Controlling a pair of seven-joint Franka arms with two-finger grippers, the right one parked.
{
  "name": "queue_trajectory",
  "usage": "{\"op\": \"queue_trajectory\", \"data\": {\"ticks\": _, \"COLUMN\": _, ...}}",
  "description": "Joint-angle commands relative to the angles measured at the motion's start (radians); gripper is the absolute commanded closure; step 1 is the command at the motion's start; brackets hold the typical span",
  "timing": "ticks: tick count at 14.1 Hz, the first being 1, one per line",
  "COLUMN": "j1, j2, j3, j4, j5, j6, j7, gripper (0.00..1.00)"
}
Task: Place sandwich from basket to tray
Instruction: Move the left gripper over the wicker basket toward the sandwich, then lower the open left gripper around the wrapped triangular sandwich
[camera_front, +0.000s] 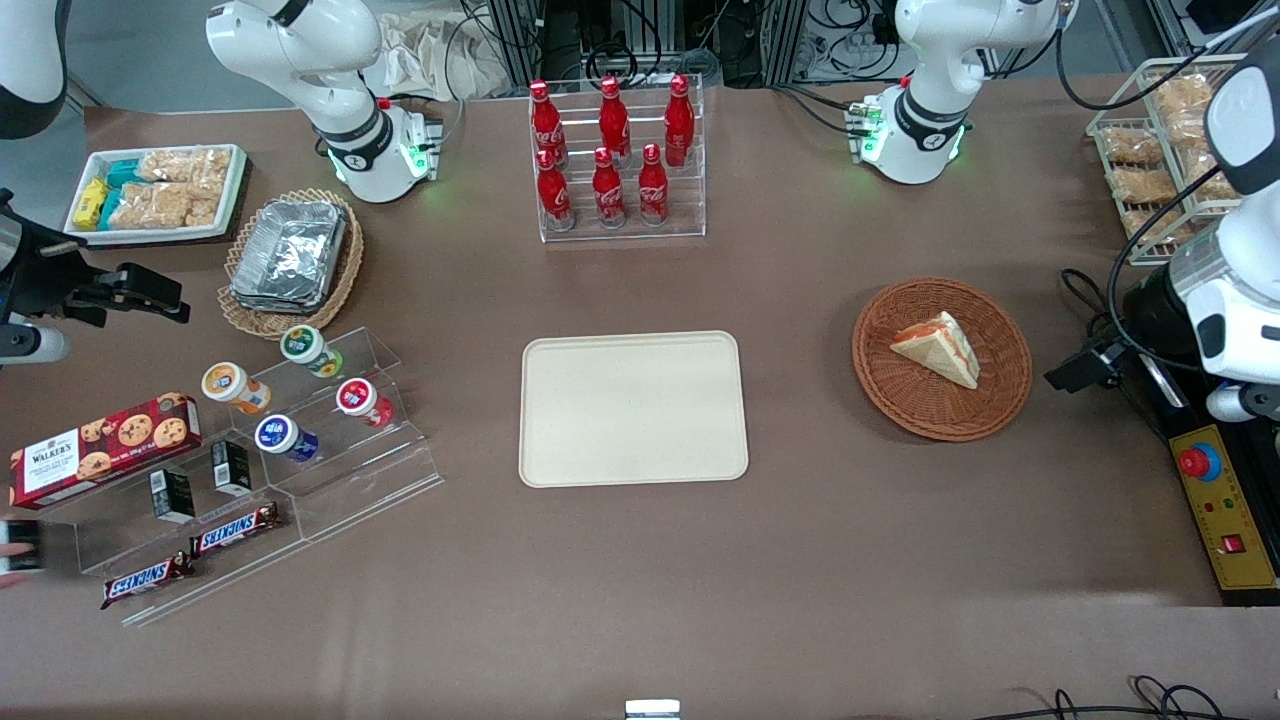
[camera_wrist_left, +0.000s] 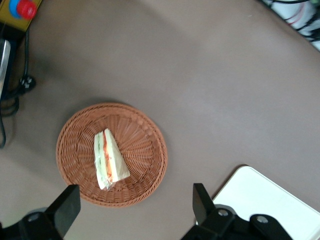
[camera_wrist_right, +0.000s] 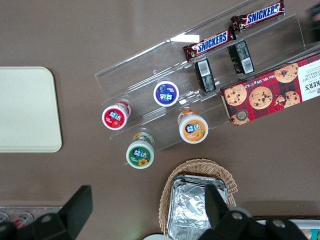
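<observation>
The sandwich (camera_front: 938, 348) (camera_wrist_left: 109, 160), a white bread wedge with an orange and green filling edge, lies in the round reddish-brown basket (camera_front: 900, 405) (camera_wrist_left: 145, 145). The flat beige tray (camera_front: 632, 408) (camera_wrist_left: 272, 202) rests bare on the brown table, beside the basket toward the parked arm's end. My gripper (camera_front: 1075, 372) (camera_wrist_left: 132, 210) hangs open above the table, off the basket's rim toward the working arm's end, and nothing sits between its black fingers (camera_wrist_left: 65, 205). It touches neither the sandwich nor the basket.
A clear rack of red cola bottles (camera_front: 615, 160) stands farther from the front camera than the tray. A yellow control box with a red button (camera_front: 1215, 500) and cables lie beside the working arm. A tan basket of foil containers (camera_front: 290, 260) and a clear snack shelf (camera_front: 300, 440) sit toward the parked arm's end.
</observation>
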Motion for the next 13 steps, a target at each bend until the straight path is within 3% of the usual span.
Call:
{"op": "queue_trajectory", "data": {"ticks": 1, "j1": 0.003, "j2": -0.084, "j3": -0.003, "j4": -0.14, "j5": -0.014, "j6": 0.029, "j7": -0.083, "gripper": 0.0}}
{"op": "queue_trajectory", "data": {"ticks": 7, "j1": 0.001, "j2": -0.21, "j3": -0.041, "j4": -0.52, "j5": -0.007, "j6": 0.337, "j7": -0.327, "gripper": 0.0}}
{"op": "queue_trajectory", "data": {"ticks": 13, "j1": 0.003, "j2": -0.193, "j3": -0.051, "j4": -0.714, "j5": -0.004, "j6": 0.529, "j7": -0.369, "gripper": 0.0}}
